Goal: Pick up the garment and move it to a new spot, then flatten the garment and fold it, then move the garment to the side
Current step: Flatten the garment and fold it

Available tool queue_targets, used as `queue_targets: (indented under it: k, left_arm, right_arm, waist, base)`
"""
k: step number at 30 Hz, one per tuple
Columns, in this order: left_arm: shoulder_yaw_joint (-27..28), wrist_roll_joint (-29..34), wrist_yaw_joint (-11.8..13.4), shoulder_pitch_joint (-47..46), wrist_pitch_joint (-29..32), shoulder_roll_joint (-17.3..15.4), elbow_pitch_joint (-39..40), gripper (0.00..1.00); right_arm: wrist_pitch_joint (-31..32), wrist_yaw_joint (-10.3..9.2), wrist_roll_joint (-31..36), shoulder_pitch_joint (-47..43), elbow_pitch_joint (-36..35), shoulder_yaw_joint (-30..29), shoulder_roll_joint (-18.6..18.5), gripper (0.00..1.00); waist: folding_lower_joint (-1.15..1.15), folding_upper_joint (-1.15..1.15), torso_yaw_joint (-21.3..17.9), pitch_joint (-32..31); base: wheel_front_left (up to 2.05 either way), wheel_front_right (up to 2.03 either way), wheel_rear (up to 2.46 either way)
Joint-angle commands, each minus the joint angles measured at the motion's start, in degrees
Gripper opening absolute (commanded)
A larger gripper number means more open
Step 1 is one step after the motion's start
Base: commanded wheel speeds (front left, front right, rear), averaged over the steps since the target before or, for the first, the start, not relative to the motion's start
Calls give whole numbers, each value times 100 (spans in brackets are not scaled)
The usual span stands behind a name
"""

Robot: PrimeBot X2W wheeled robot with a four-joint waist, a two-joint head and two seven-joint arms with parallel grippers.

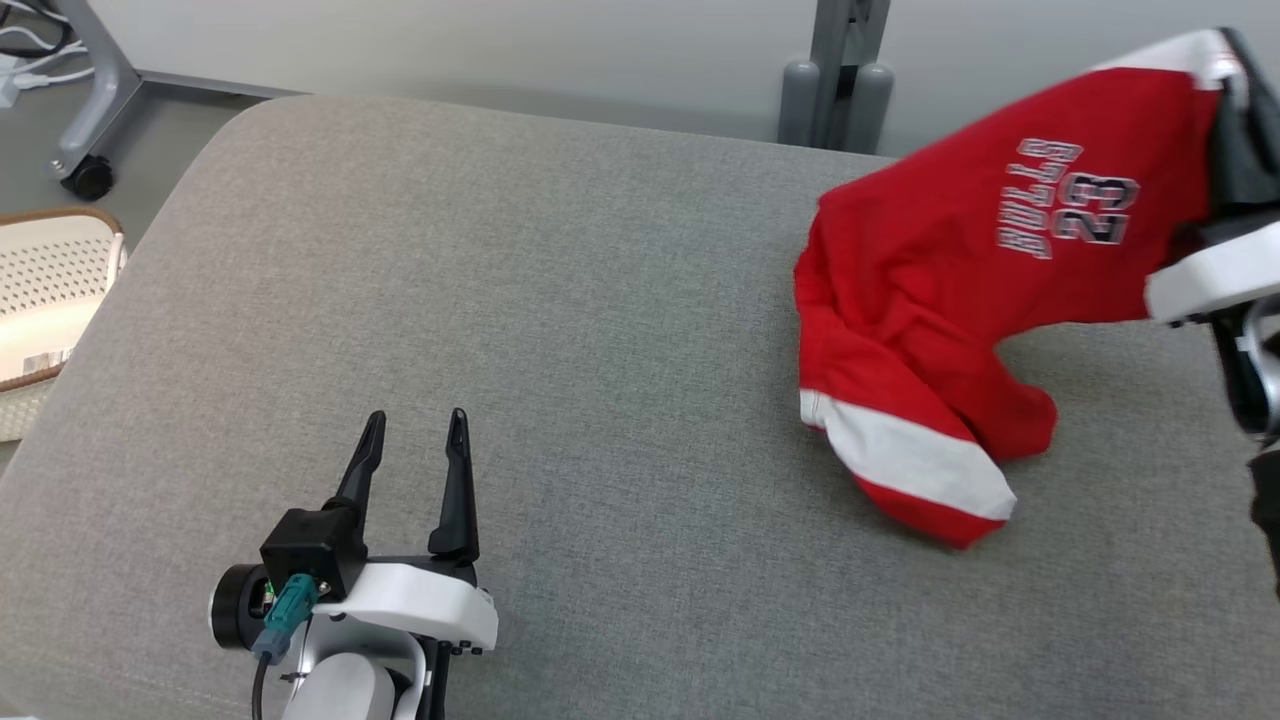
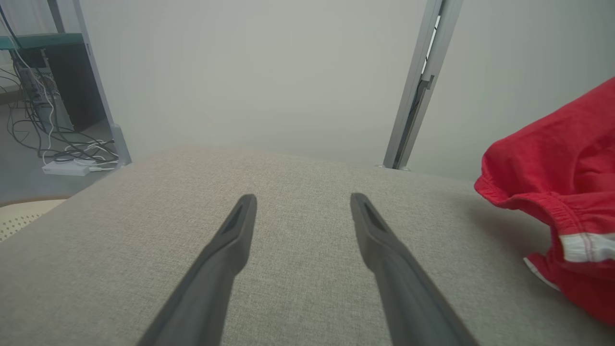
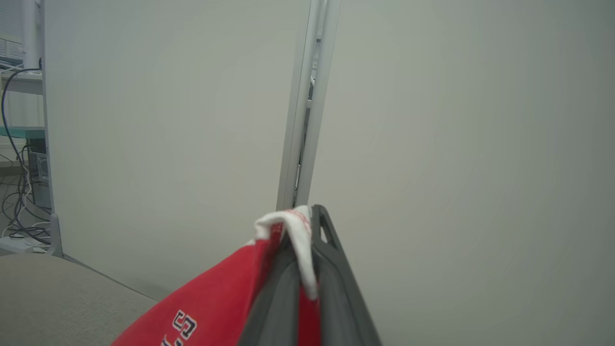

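One garment (image 1: 1000, 260) hem sits pinched in the right gripper (image 3: 303, 226) — left gripper (image 1: 415, 420) open, well apart

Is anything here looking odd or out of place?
The red garment isn't lying flat: the right pincer is shut on its white-trimmed edge and holds that end up, while the rest droops crumpled onto the grey cushion. Nothing looks torn or spilled. The left pincer sits open, apart from it.

White wrist housing (image 1: 420, 600), tapered black fingers (image 1: 458, 490) on the left claw (image 1: 417, 425) (teal connector (image 1: 290, 605), black cable (image 1: 257, 692))
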State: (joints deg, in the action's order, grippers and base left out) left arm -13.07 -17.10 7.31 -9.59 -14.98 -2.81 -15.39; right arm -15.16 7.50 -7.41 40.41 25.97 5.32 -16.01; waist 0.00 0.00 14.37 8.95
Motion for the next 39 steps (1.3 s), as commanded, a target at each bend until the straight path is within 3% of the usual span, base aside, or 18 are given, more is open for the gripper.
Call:
queue_targets:
  k: [1,5,7,10,16,28,32,36,39]
  left_arm:
    - [-22,-55,40,-5,-14,-21,32,100]
    - [-63,-111,62,-5,-14,-21,56,100]
    - [-71,-116,78,-11,-14,-19,53,100]
    - [-89,-123,96,-30,-14,-20,27,100]
    - [-32,-79,89,-23,-14,-19,16,100]
    - [124,3,-6,-92,-14,-23,65,100]
    - [161,-22,-45,-138,-14,-22,85,100]
    - [169,-32,-36,-141,-14,-22,111,100]
    - [163,-53,-20,-146,-13,-21,131,100]
  right_arm:
    - [-8,0,-53,62,330,-176,-106,0]
    - [60,0,33,156,1425,-497,-240,0]
    - [210,0,73,244,2079,-555,-290,100]
    - [505,0,146,352,2868,-427,-327,100]
    - [690,-1,110,484,3561,-105,-251,100]
    - [137,0,-149,635,3646,387,-197,100]
    - [-11,0,-411,351,2960,404,-93,100]
    - [-14,0,-540,-317,1425,266,-37,100]
    - [-5,-2,-188,-1090,182,14,-76,100]
  waist:
    - [0,0,57,30]
    - [0,0,126,76]
    - [0,0,142,90]
    - [0,0,149,89]
    - [0,0,4,28]
    - [0,0,-683,-270]
    - [0,0,-944,-370]
    - [0,0,-1122,-438]
    - [0,0,-1218,-454]
  base:
    - [0,0,0]
    - [0,0,0]
    - [0,0,0]
    - [0,0,0]
    - [0,0,0]
    - [0,0,0]
    - [0,0,0]
    - [0,0,0]
    - [0,0,0]
